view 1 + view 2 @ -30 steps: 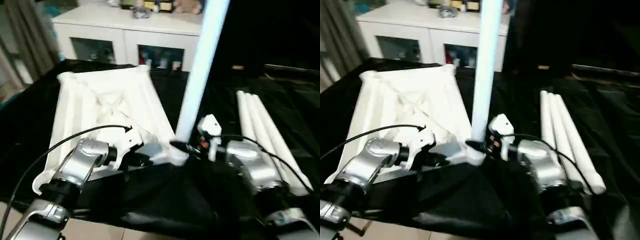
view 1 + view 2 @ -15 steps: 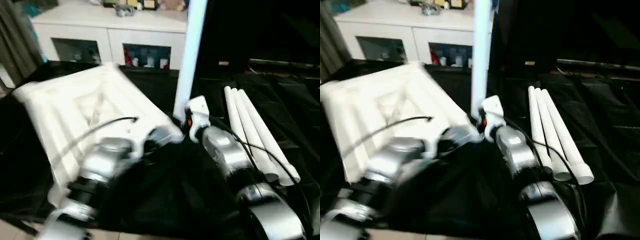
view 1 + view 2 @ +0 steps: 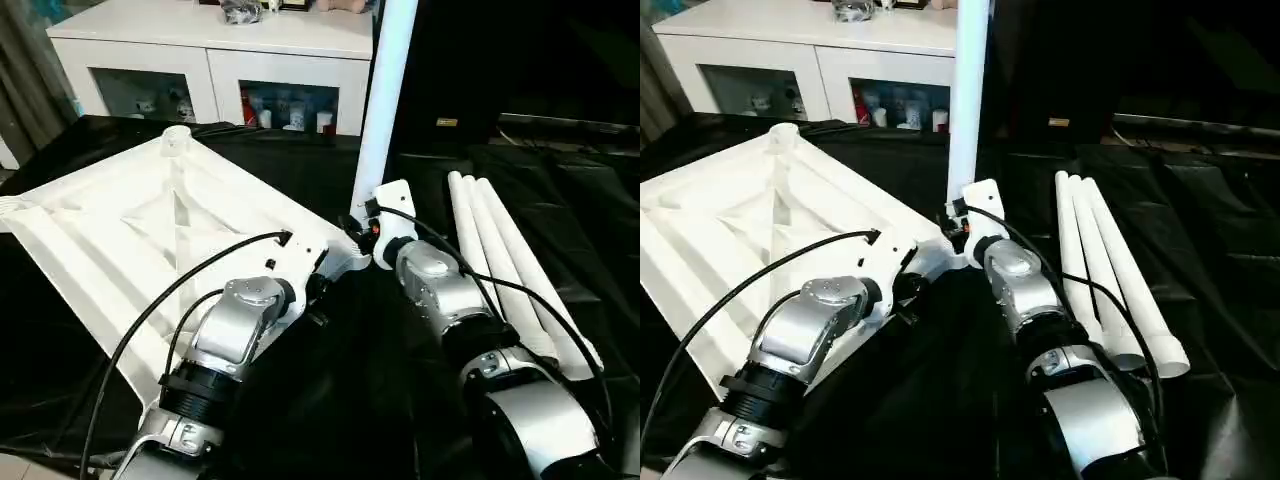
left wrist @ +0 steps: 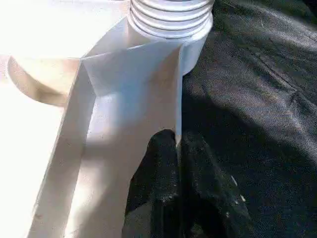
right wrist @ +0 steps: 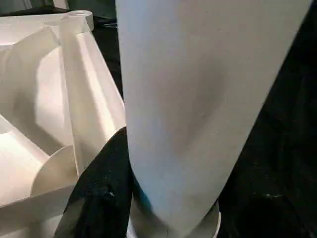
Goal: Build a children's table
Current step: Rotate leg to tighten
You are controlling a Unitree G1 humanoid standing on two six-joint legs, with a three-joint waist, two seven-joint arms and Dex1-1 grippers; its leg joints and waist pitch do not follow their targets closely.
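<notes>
The white tabletop of a children's table lies upside down on the black-draped work table, ribbed underside up, its far-left edge cut off by the frame and its near edge partly hidden behind the robot's left forearm. Behind it stands a white glass-door cabinet, the small items on its shelves too indistinct to name. The left gripper has its two black fingers pressed together, pinching the thin rim wall of the tabletop just beside the corner socket, where threaded rings show in the left wrist view. One white leg rises upright from that near-right corner, its top running out of the picture. The right gripper holds this leg low down, close to the socket; one black finger lies flat against the tube, while the other is hidden behind it. To the right, well apart from the tabletop, three more white legs lie side by side on the black cloth, their near ends partly covered by the right forearm and its cables.
</notes>
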